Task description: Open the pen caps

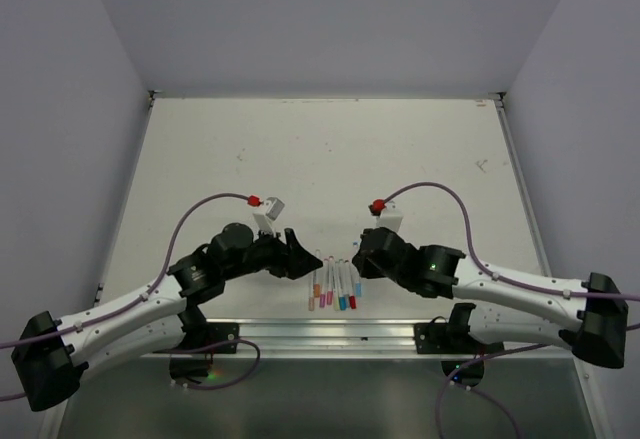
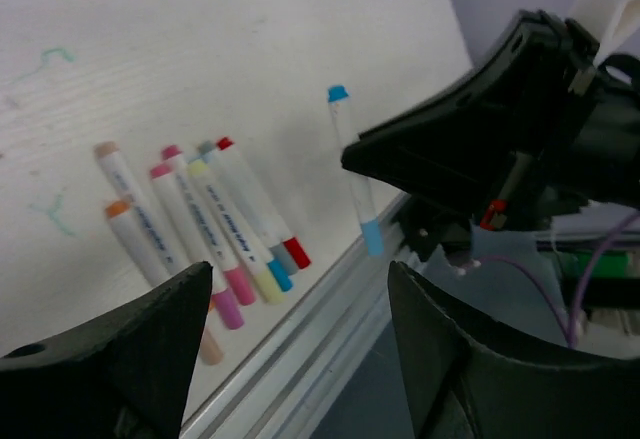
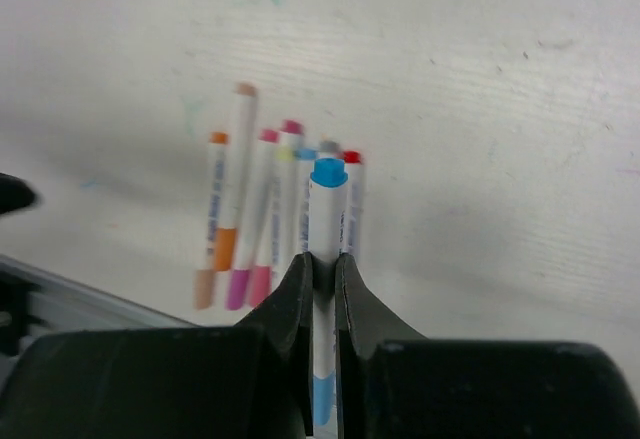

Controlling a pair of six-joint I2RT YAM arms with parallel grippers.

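One blue pen [image 3: 327,219] clamped between closed fingers of right gripper [image 3: 322,264], light-blue cap [image 2: 372,235] on at near end, just right of row. Several other pens [image 1: 333,284] side by side on table [image 1: 330,149] by near rail [image 1: 320,334], caps on. Left gripper [image 2: 300,289] spread apart, gripping nothing, over left end of row, facing held pen.
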